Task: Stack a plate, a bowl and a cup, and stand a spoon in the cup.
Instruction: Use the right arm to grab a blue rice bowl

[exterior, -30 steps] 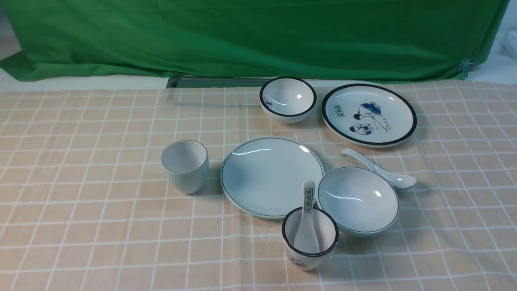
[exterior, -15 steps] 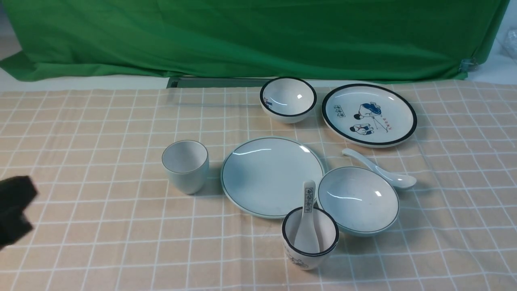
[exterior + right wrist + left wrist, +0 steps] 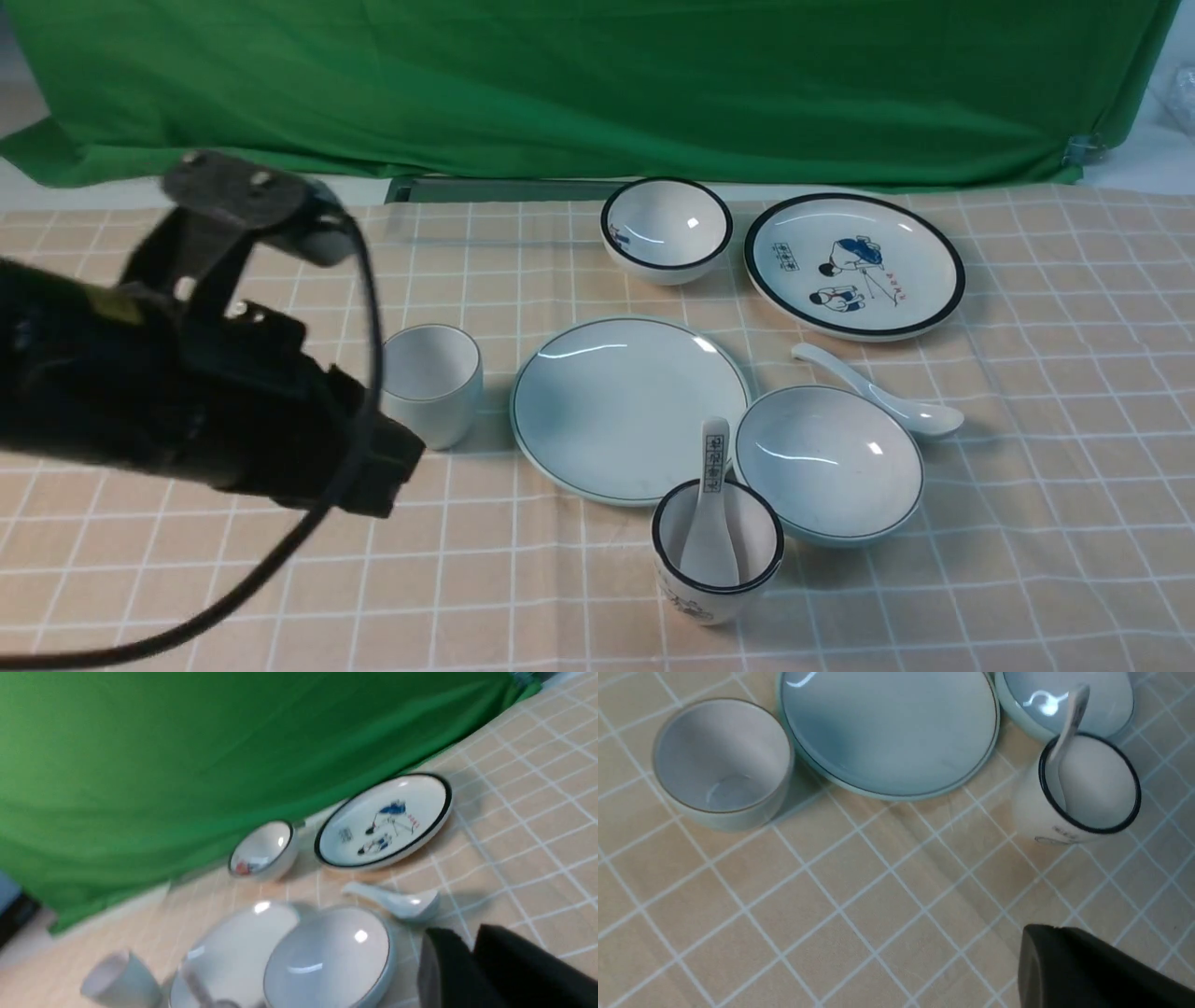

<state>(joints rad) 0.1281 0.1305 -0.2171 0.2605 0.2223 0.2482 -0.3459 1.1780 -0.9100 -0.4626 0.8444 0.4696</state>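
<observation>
A green backdrop (image 3: 597, 84) hangs across the far wall, well behind the plate (image 3: 627, 406). A peach checked tablecloth (image 3: 187, 579) covers the whole table and runs out of sight on every near side; I see open cloth in front of the plate and far off to its right.

The left arm (image 3: 140, 392) hangs over the cloth to the plate's left. Its left gripper (image 3: 397, 467) is closed and holds nothing. The right gripper (image 3: 467, 961) shows only as blurred dark fingers; I cannot tell how its jaws stand.

The plate lies flat on the cloth. Behind it to the right lies a cartoon plate (image 3: 851, 264). The bowl (image 3: 826, 462) sits just right of the plate, rims about touching. A black-rimmed bowl (image 3: 665, 229) stands behind the plate. The cup (image 3: 429, 383) stands upright just left of it, part hidden by the arm. A black-rimmed cup (image 3: 714, 560) stands at the plate's near edge with a printed spoon (image 3: 711, 504) upright in it. The spoon (image 3: 878, 392) lies right of the plate, just behind the bowl.
</observation>
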